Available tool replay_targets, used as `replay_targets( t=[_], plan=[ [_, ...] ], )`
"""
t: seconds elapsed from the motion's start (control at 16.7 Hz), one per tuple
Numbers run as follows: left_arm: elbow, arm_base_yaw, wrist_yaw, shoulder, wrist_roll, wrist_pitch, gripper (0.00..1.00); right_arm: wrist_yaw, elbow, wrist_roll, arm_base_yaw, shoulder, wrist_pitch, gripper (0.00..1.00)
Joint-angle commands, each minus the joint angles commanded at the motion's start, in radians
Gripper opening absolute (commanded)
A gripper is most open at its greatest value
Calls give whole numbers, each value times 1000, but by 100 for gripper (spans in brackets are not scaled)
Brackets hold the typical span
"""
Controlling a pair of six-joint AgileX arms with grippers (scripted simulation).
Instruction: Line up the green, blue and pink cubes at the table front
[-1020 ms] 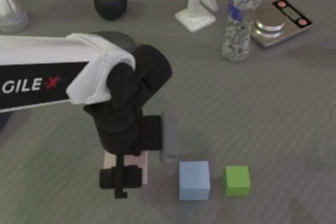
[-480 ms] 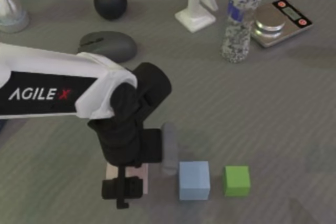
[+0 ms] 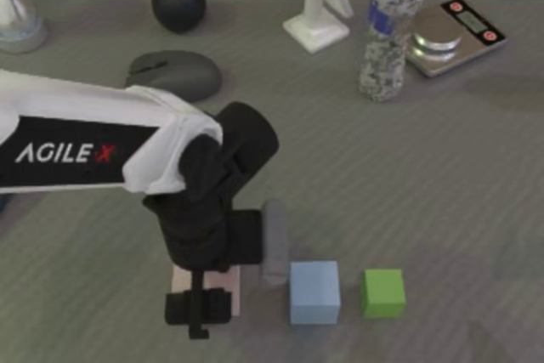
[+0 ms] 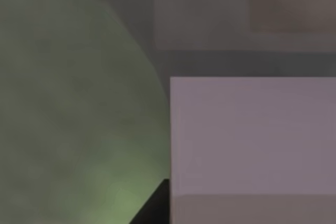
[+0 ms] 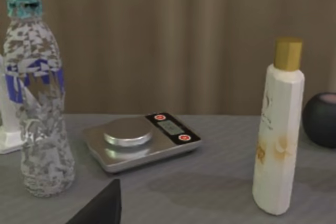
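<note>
The pink cube (image 3: pixel 235 292) rests near the table (image 3: pixel 459 210) front, mostly hidden under my left gripper (image 3: pixel 198 306). In the left wrist view the pink cube (image 4: pixel 252 140) fills the lower right of the frame, and one dark fingertip (image 4: pixel 155 208) presses on its side, so the gripper is shut on it. The blue cube (image 3: pixel 314 292) stands just right of the pink one with a small gap. The green cube (image 3: pixel 383 292) sits right of the blue one, roughly in the same row. My right arm is out of the top view; a dark part of its gripper (image 5: pixel 100 208) shows in its wrist view.
At the back stand a dark mouse (image 3: pixel 174 74), a black ball-shaped speaker (image 3: pixel 178 2), a white stand (image 3: pixel 319 6), a water bottle (image 3: pixel 389 31) and a kitchen scale (image 3: pixel 455 36). A cream lotion bottle (image 5: pixel 277 140) stands near the right arm.
My left arm carried the pink cube toward the table front, uncovering the mouse behind it. Over the last half second nothing has moved.
</note>
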Motion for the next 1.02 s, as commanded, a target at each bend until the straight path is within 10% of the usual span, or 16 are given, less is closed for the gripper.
replay_targets(
  t=[0.3,1.02],
  plan=[
    [0,0,0,0,0,0,100,0,0,0,0,0,0,100],
    [50,4,-1,-29,3,-74,100,0,0,0,0,0,0,100]
  ],
)
